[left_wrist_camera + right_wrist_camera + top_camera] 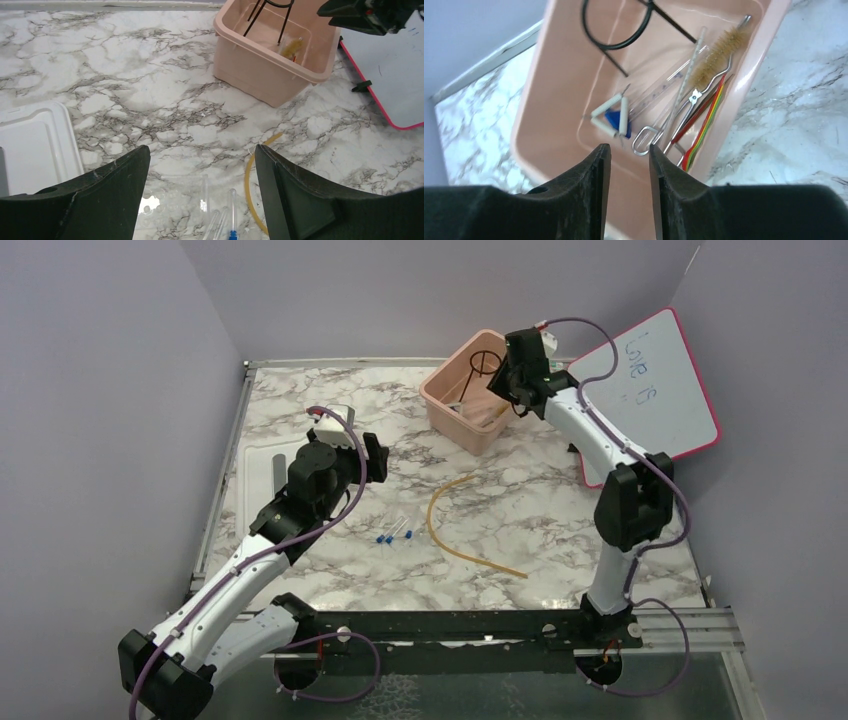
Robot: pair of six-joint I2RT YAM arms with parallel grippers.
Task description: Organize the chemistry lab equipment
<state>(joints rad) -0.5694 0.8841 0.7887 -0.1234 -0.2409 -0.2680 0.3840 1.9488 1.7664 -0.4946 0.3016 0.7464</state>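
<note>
My right gripper [503,390] [630,148] hangs open over the pink bin [452,410] [554,100], with nothing between its fingers. Inside the bin lie a black wire ring tripod [616,35], a tan bristle brush [719,52], metal tongs [669,122], a white triangle over a blue cap [615,120] and striped rods [704,127]. A long tan rubber tube [447,530] [248,175] curves across the marble table. Left of it lie small blue-tipped tubes [396,534] [232,212]. My left gripper [376,456] [202,155] is open and empty, above and behind those tubes.
A white lid [268,468] [35,142] lies flat at the left. The pink-framed whiteboard [655,390] [395,75] leans against the right wall. A clear plastic plate [175,192] rests on the table beside the small tubes. Grey walls close off three sides.
</note>
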